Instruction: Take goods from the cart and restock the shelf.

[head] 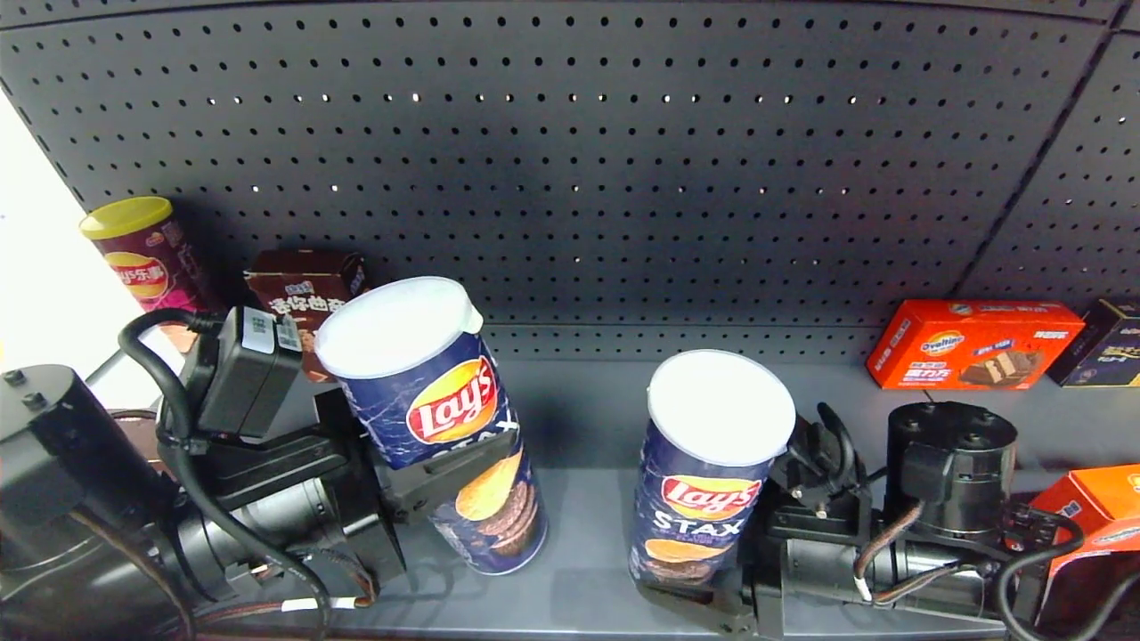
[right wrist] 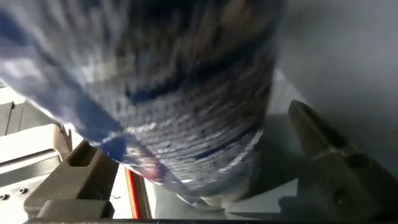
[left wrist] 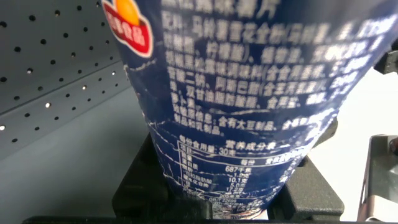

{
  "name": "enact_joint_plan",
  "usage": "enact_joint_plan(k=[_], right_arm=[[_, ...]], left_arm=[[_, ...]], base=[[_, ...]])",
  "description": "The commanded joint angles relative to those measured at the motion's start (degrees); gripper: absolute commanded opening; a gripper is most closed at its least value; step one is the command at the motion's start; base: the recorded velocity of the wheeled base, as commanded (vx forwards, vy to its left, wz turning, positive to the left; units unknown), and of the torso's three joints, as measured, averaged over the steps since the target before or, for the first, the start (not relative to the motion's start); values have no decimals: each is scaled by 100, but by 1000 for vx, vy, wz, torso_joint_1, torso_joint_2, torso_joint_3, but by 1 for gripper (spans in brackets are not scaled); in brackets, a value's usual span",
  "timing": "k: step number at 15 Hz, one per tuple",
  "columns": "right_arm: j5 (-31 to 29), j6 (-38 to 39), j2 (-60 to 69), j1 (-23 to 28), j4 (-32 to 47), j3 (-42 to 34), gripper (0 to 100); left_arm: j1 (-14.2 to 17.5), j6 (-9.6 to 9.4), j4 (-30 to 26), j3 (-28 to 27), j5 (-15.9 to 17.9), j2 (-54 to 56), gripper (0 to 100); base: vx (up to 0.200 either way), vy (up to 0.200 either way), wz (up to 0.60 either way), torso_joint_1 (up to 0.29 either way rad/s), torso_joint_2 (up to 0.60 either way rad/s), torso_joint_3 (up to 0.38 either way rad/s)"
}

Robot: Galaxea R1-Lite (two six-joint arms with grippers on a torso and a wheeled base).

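The left chip can (head: 419, 401) is leaning on the grey shelf (head: 588, 418), and the left pincer (head: 450, 476) is gripping it firmly. The right chip can (head: 704, 472) is standing nearby, and the right pincer (right wrist: 205, 168) is sitting loosely around it, one finger (right wrist: 323, 155) apart.
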State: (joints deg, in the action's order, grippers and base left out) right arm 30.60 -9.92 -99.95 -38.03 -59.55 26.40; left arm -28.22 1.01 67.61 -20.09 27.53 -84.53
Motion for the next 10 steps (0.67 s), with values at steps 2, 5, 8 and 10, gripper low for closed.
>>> enact_joint_plan(k=[2,5,8,10], right_arm=[[-19,-1,608,86,-21,-399,100],[-247,-18,1311,235,-21,-804,100],[-353,-36,2208,367,31,-1164,100],[-362,-36,2735,798,75,-1313,100]], left_arm=[[1,4,-2,-4,-2,-2,0],[1,4,-2,-4,-2,-2,0],[1,4,-2,-4,-2,-2,0],[1,4,-2,-4,7,-2,0]], base=[[0,0,0,0,0,0],[0,0,0,0,0,0],[0,0,0,0,0,0],[0,0,0,0,0,0]])
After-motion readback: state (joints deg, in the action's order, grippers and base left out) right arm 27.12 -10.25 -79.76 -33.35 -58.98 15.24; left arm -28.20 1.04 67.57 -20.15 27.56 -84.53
